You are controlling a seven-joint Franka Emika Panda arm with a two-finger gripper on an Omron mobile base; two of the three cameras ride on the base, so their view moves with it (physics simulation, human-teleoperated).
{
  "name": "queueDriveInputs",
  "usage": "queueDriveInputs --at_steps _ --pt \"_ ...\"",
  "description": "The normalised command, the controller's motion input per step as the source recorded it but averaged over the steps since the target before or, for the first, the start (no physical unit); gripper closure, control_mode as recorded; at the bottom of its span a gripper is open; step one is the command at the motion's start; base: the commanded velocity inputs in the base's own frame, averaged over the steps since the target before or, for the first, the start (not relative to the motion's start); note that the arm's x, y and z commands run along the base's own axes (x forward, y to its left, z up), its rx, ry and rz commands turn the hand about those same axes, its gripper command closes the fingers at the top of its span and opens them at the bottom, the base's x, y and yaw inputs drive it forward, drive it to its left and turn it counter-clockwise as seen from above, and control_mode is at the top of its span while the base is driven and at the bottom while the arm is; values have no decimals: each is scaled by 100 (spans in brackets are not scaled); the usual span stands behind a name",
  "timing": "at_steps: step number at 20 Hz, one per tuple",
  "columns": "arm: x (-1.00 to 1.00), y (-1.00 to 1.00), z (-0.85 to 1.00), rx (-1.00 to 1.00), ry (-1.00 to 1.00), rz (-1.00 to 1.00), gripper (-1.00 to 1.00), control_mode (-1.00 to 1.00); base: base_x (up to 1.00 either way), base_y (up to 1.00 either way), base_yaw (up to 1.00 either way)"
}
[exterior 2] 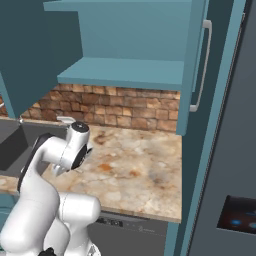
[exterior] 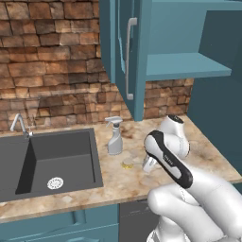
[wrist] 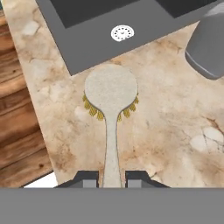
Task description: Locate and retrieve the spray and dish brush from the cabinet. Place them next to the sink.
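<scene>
Spray (exterior: 114, 136) already down on the table (exterior: 208, 156), at the sink's (exterior: 71, 151) 3 o'clock. Your tool (wrist: 111, 177) grips the dish brush (wrist: 111, 94) handle — head low beside the sink; just release left.

We saw a mottled, polished stone-like surface (exterior: 156, 125), a matt dark sink (exterior: 71, 156), rough brick wall (exterior: 52, 71), a speckled matt dish brush (wrist: 111, 94) and an opaque plastic-looking spray (exterior: 114, 137).
</scene>
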Motion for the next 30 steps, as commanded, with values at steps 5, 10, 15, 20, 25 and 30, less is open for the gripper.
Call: queueDriveInputs --at_steps 5,10,15,20,25,30 --pt "37 3 -2 0 0 6 100 -100 0 0 0" --pt "34 -6 -18 -2 0 3 100 -100 0 0 0" --pt "21 6 -28 -8 -2 2 100 -100 0 0 0" --pt "4 8 -9 -7 -2 0 100 -100 0 0 0" --pt "0 9 -10 -3 -15 -2 100 -100 0 0 0" --pt "-1 12 -16 0 -22 -5 100 -100 0 0 0"
